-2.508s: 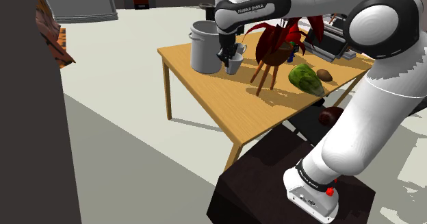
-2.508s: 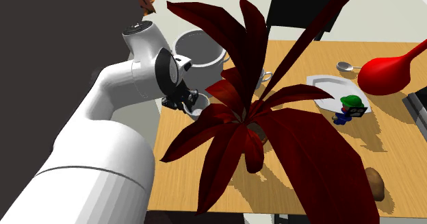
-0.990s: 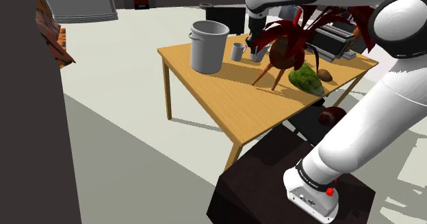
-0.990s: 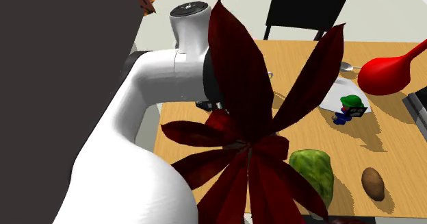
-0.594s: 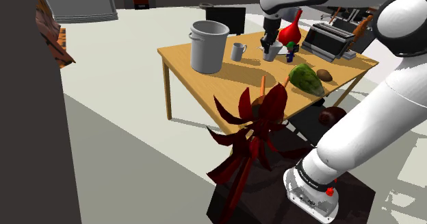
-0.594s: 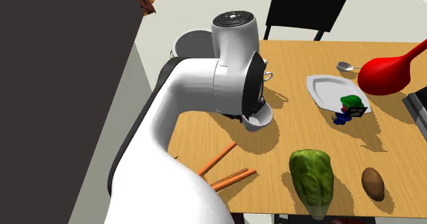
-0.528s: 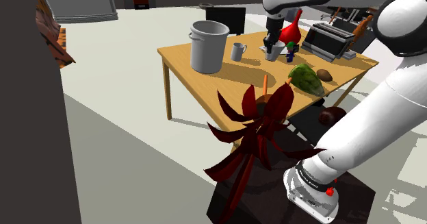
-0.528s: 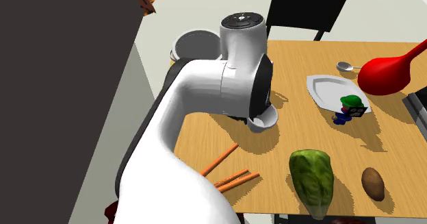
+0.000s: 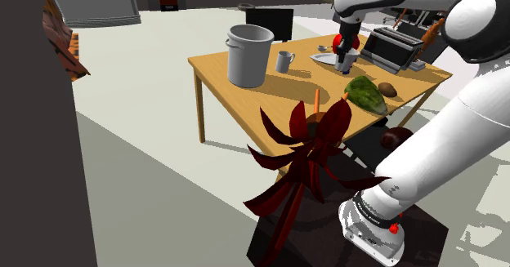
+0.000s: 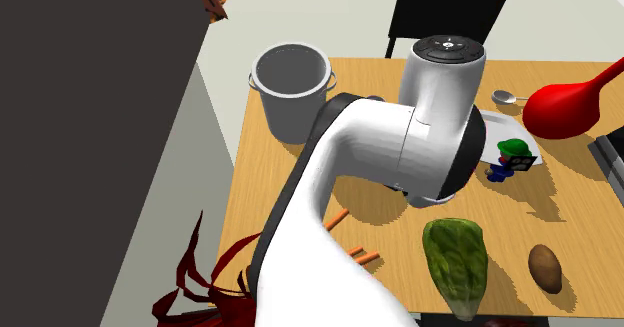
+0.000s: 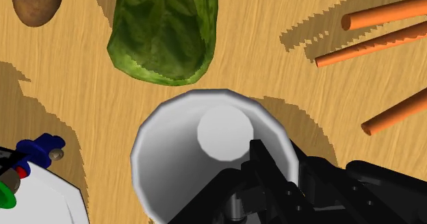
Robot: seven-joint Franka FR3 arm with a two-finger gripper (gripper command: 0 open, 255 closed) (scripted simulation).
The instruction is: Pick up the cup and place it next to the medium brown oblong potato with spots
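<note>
The tool pinched the white cup by its wall, one black finger reaching inside the rim and the other lying against the outside. The cup hung upright straight beneath the tool, its mouth open toward the wrist camera and its round bottom plain to see. Its shadow fell off to one side on the wooden bench, so it seemed to be clear of the top.

A head of lettuce lay close by the cup's rim on the side away from the fingers. The brown spotted potato lay just beyond the lettuce's corner, apart from the cup. A white plate lay beside the cup, with a small blue and green figurine at its edge. Three orange sticks lay scattered on the cup's other side.

In the shoulder view the cup was over the far right part of the bench, in front of a toaster. The lettuce and potato lay nearer and a little to the right. A large grey pot and a small mug stood well to the left. A dark red plant showed in front of the bench's near edge, above the dark stand.
</note>
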